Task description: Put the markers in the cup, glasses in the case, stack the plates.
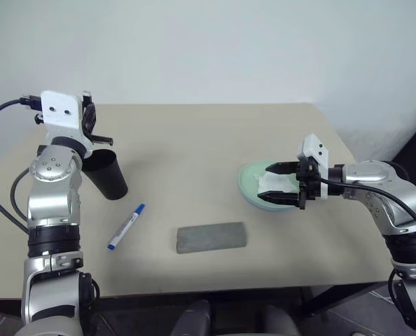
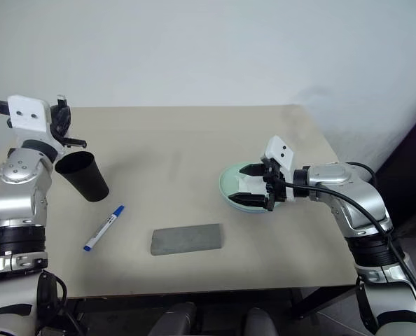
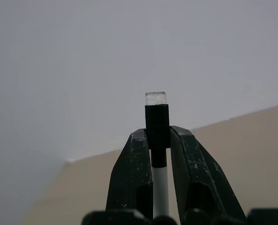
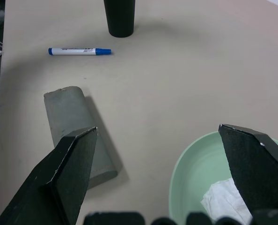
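Note:
My left gripper point(image 1: 90, 119) is raised at the table's left, just above the upright black cup point(image 1: 104, 175). It is shut on the black-capped marker point(image 3: 157, 140), which is pinched between its fingers. The blue-capped marker point(image 1: 126, 227) lies on the table in front of the cup. The grey case point(image 1: 211, 237) lies closed near the front middle. My right gripper point(image 1: 269, 185) stands wide open over the pale green plate point(image 1: 248, 183), holding nothing. The glasses are out of view.
A crumpled white tissue point(image 4: 223, 201) lies in the green plate, under my right gripper. The beige table point(image 1: 194, 147) ends to the right of the plate and at the front, just past the case.

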